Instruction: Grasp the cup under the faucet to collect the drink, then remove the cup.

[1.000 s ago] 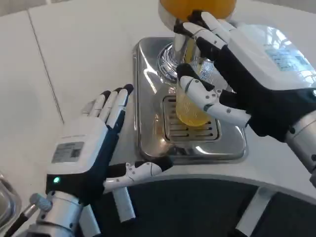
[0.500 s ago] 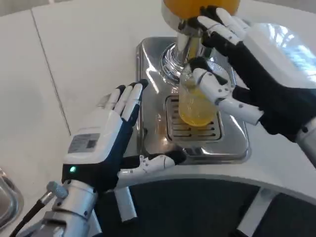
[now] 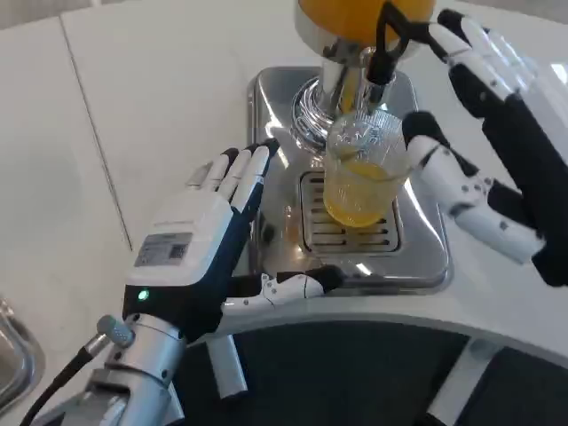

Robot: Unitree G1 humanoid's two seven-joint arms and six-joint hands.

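A: Start nearest the camera. What's there?

B: The left hand (image 3: pixel 202 257), at the lower left. Its fingers (image 3: pixel 238 173) lie straight and close together, reaching toward the left edge of the steel drip tray (image 3: pixel 422 257). The thumb sticks out to the side along the tray's front edge. It holds nothing, and the fingertips come up to the tray's left rim; I can't tell whether they touch it.

A: And the cup?

B: The cup (image 3: pixel 359 177) is clear, standing on the slotted grate (image 3: pixel 315 232) in the middle of the tray. Its long axis runs up and down, mouth opening upward toward the faucet (image 3: pixel 377 67), with no tilt I can make out. Yellow drink fills roughly the lower half.

A: Is it right under the spout?

B: Yes, the black faucet lever and spout hang just above the cup's rim, and behind them is the chrome base carrying the orange tank (image 3: pixel 364 13).

A: What is the right hand doing?

B: The right hand (image 3: pixel 497 142) is on the right, spread wide. Its thumb reaches in close beside the cup's right wall, its other fingers point up past the faucet. Whether the thumb touches the glass I cannot tell, but the cup is not gripped.

A: What does it all rest on?

B: A white table (image 3: pixel 160 80).
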